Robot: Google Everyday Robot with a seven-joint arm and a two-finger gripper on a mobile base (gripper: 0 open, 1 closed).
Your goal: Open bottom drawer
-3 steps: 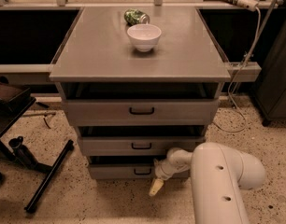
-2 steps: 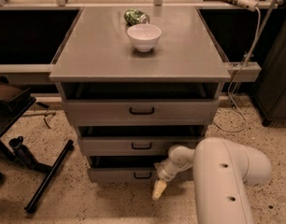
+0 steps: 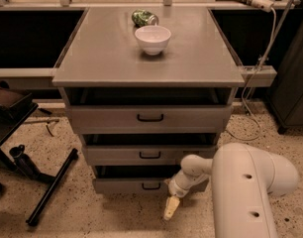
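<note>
gripper (image 3: 171, 208) hangs at 5 o'clock off bottom drawer (image 3: 117, 185) handle (image 3: 151, 186), below the front panel. Drawer partly out. Jaws: can't tell.

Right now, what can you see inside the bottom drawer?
Only a dark gap shows behind the bottom drawer front. Any contents are hidden in shadow under the middle drawer. The tool hangs low, just right of the bottom drawer's handle, in front of the panel.

My jaws hang low just right of the bottom drawer (image 3: 122, 185) handle (image 3: 151, 186). Open floor (image 3: 117, 217) in front; black pole (image 3: 52, 187) lies off left, my own arm (image 3: 250, 192) crowds the right.
</note>
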